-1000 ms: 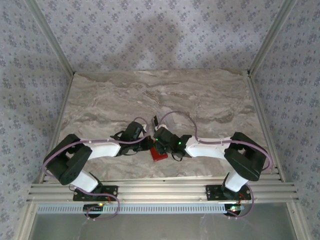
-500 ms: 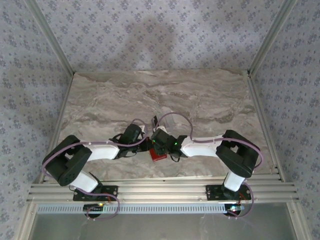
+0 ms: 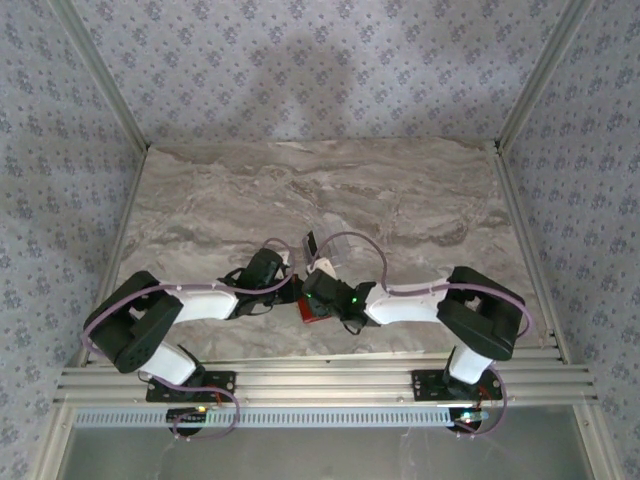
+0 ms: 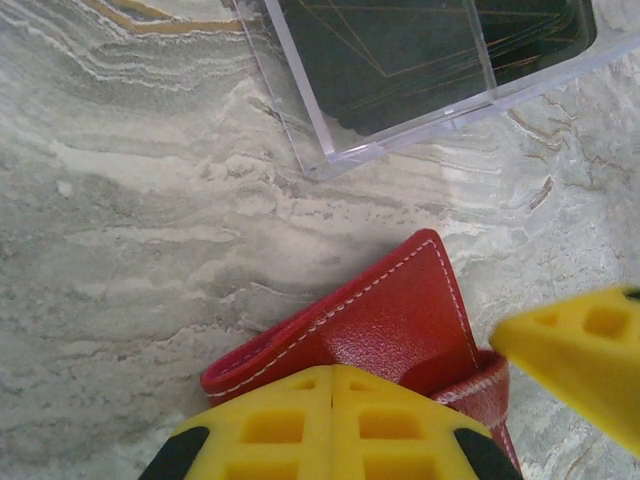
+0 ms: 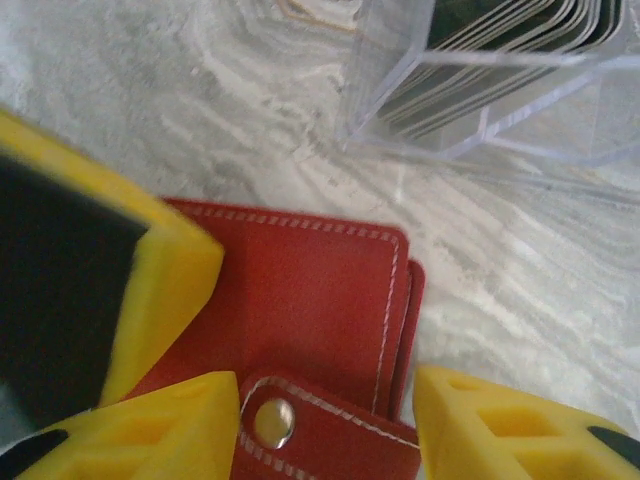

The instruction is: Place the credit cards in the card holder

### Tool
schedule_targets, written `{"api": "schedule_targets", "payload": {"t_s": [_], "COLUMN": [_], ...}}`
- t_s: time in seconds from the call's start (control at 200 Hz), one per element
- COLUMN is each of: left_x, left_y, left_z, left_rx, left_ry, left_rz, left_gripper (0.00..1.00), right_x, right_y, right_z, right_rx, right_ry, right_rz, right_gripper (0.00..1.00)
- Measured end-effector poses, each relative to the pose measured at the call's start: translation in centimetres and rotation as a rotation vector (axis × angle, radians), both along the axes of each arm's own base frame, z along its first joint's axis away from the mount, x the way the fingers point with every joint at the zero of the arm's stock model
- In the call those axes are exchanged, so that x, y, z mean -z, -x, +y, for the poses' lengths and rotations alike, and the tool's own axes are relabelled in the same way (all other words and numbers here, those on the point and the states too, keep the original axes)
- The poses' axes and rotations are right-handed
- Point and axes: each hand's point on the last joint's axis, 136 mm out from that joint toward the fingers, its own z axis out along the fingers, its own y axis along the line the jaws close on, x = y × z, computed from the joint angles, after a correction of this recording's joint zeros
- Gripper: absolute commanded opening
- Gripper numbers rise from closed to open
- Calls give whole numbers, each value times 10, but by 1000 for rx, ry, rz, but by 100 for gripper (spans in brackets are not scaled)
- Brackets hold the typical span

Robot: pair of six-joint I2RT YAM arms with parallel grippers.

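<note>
— So, from the top, where is the wallet?
— Centre of the table, toward the near edge.
— Left wrist?
— The left gripper has its fingers pressed together right over the folded wallet; I can't tell whether they pinch it. The cards sit in the clear box, just beyond.
— Right wrist?
— The right gripper is spread, one finger on each side of the snap tab.
— How will it handle?
— Light, soft leather, I'd guess, and springy at the fold. Take the tab or the free edge. The cards look thin, stiff and slick, so lift them by an edge.
</note>
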Motion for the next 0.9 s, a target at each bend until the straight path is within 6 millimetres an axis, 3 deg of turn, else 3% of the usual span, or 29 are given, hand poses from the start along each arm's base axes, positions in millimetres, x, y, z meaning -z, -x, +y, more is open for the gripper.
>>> {"api": "schedule_targets", "payload": {"t_s": [0.185,0.305,0.44,0.634,0.899], "left_x": [0,0,0,0,0], "left_y": [0,0,0,0,0], "left_z": [0,0,0,0,1], "left_rx": [0,-1,-1,0,-4], "left_ry": [2,6,6,6,4], "left_rz": [-3,-6,-7,-7,-10], "left_gripper": [0,0,0,0,0], "right_x": [-22,-26,-17,7,11], "right_y": [11,11,14,15,9], "right_z": [1,1,1,1,5], "right_rx": [-30,-36,-51,-59,-47], "right_ry": [-25,-35,-16,48,60], "right_rz": [-31,-34,-16,15,10], "right_gripper": [54,52,47,51,51]}}
